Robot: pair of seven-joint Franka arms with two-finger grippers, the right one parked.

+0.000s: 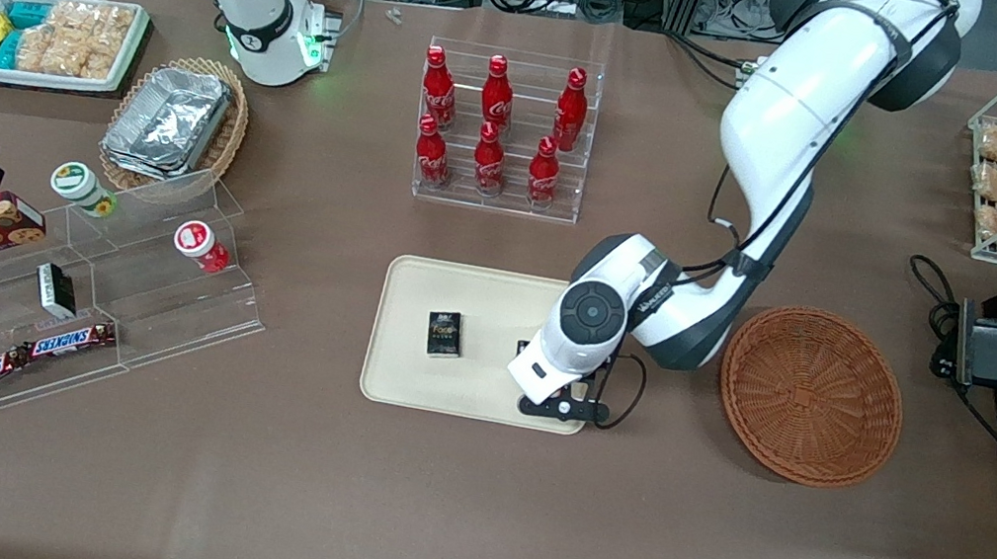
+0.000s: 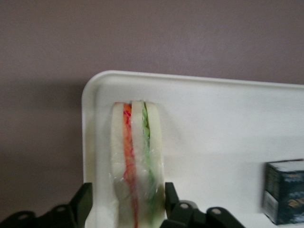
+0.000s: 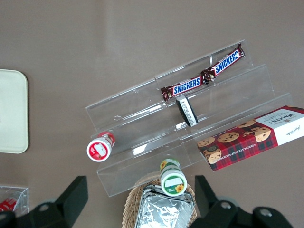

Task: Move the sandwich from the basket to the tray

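The sandwich (image 2: 135,152) lies on the cream tray (image 2: 213,123) close to a rounded corner, its orange, red and green layers showing. My left gripper (image 2: 128,190) straddles it with the fingers open: one finger stands apart from the bread, the other is right against the wrap. In the front view the gripper (image 1: 555,398) is low over the tray (image 1: 403,375) at its corner nearest the camera, toward the working arm's end, and the wrist hides the sandwich. The reddish-brown basket (image 1: 810,399) stands empty beside the tray.
A small dark box (image 1: 444,333) lies on the tray; it also shows in the left wrist view (image 2: 285,190). A rack of red bottles (image 1: 504,130) stands farther from the camera than the tray. A clear stepped shelf (image 1: 86,294) with snacks stands toward the parked arm's end.
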